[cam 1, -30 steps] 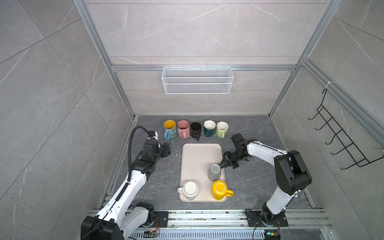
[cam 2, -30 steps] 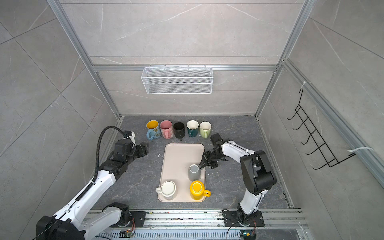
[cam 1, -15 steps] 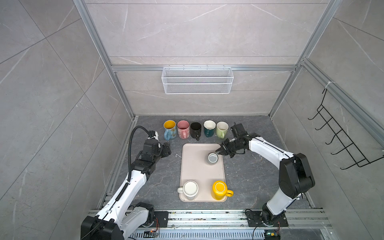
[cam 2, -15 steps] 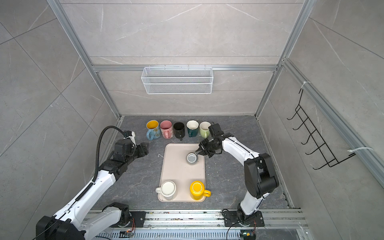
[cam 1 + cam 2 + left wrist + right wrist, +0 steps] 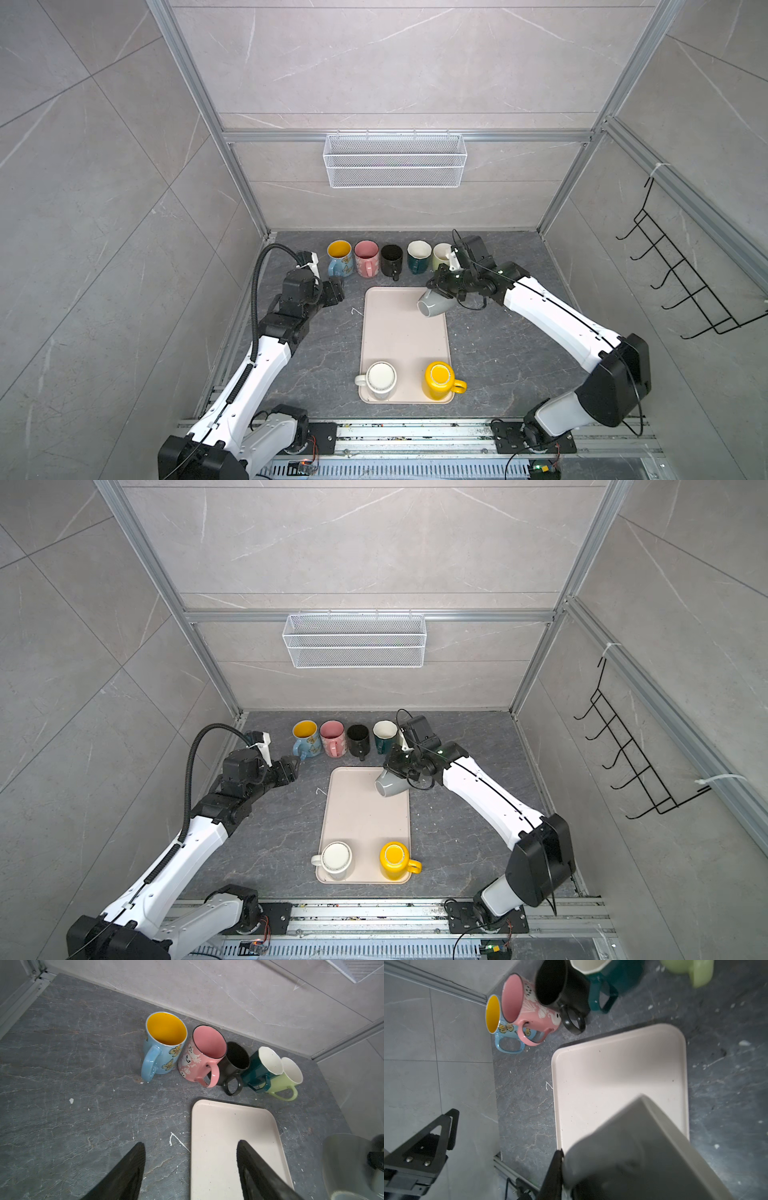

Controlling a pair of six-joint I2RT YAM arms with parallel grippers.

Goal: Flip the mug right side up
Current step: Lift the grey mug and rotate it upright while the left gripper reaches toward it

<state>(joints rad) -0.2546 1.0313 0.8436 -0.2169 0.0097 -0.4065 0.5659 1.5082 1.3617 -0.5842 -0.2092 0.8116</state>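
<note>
Right tool [image 5: 441,289] pinches the grey mug [image 5: 432,302], which hangs tilted on its side above the tray's [image 5: 403,336] far right corner. Left tool [image 5: 336,291] is spread, left of the tray. Judgement: roll the wrist until the mouth faces up, then set the base flat before letting go.

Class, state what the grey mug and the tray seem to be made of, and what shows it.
The grey mug looks like glazed ceramic: thick wall, smooth soft sheen. The tray is probably matte plastic: pale beige, moulded raised rim, rounded corners, no gloss.
</note>
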